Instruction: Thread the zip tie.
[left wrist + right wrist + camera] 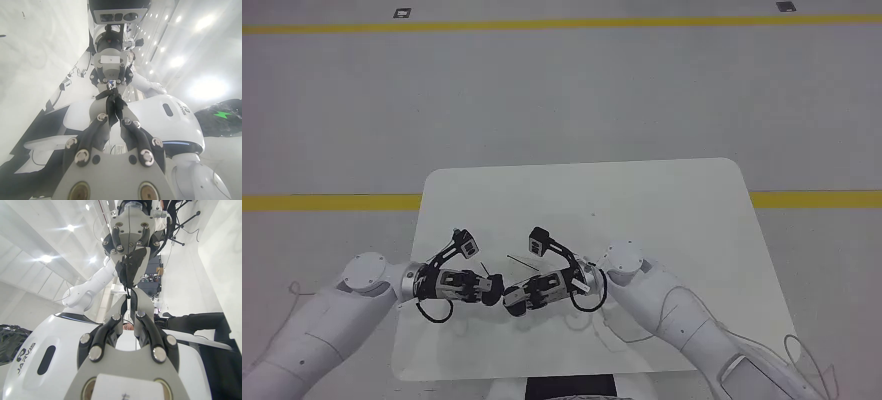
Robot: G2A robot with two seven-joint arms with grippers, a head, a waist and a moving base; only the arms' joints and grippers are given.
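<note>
Above the front of the white table (672, 200) my two grippers meet tip to tip. The left gripper (492, 293) has black-taped fingertips (115, 106) pressed together. The right gripper (512, 298) faces it, its fingers (140, 298) closed around a thin black zip tie (128, 293). The strip runs up from the right gripper into the taped tips of the left gripper (128, 281). In the left wrist view the right gripper (112, 87) pinches a small piece at the same junction. Two thin black ends of the zip tie (521, 262) stick out behind the grippers.
The table top around the arms is bare white. Its front edge lies just below both forearms. A yellow floor line (332, 202) runs past the table's far side.
</note>
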